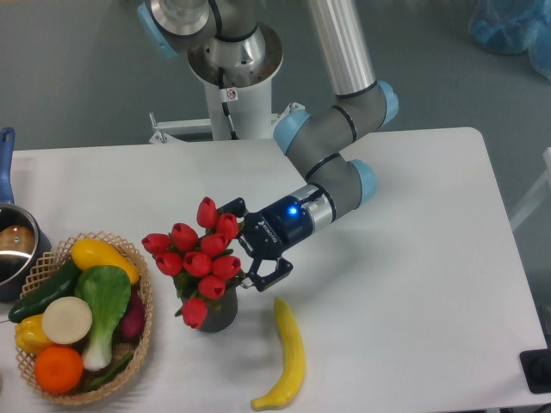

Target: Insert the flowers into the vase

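The flowers (195,256), a bunch of red tulip buds with green leaves, stand with their stems down in the vase (220,315), leaning toward the left. Only the lower right of the dark grey vase shows under the blooms. My gripper (247,244) sits just right of the bunch, reaching in from the right. Its jaws are spread apart, one finger above the buds and one below at the vase's right. The fingers look open, and the bunch rests in the vase apart from them.
A yellow banana (289,356) lies right of the vase near the front edge. A woven basket (142,331) of vegetables stands to the left. A pot (12,249) with a blue handle is at the far left. The robot base (233,84) stands behind the table.
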Robot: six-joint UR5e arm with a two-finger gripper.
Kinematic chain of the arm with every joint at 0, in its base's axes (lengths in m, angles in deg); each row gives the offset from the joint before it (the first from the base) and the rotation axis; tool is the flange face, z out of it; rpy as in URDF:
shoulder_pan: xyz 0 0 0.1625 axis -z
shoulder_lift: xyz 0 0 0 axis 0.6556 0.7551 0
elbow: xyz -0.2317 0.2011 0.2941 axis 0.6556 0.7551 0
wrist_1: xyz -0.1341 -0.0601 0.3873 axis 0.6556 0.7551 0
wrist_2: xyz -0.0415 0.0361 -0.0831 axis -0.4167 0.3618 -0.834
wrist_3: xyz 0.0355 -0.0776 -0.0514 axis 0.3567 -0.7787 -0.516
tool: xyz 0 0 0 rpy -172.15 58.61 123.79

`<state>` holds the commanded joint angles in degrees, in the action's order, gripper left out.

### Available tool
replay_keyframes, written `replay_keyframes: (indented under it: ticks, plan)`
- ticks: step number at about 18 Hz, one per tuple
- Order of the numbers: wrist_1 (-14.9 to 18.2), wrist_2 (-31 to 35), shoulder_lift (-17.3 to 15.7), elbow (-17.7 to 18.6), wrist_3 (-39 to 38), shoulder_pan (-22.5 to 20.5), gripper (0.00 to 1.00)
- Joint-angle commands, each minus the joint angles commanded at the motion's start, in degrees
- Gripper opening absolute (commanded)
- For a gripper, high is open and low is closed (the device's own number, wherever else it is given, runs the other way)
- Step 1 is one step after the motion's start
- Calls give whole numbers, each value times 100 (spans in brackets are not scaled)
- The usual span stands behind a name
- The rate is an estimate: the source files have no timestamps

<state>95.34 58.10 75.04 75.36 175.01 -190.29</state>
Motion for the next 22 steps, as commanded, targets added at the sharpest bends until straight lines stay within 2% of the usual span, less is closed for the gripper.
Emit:
replay_keyframes:
  ticks: [6,9,11,13,18,22]
  plan:
    - [0,105,-175,158,9,-53,100]
    - [0,859,-360,202,0,-193,100]
    - [9,1054,-509,228,-26,-255,100]
    - [9,1299,-755,298,-53,-377,100]
    - [26,2616,-1423,264,-97,-764,100]
    - [44,3417,-1836,194,-316,-1037,100]
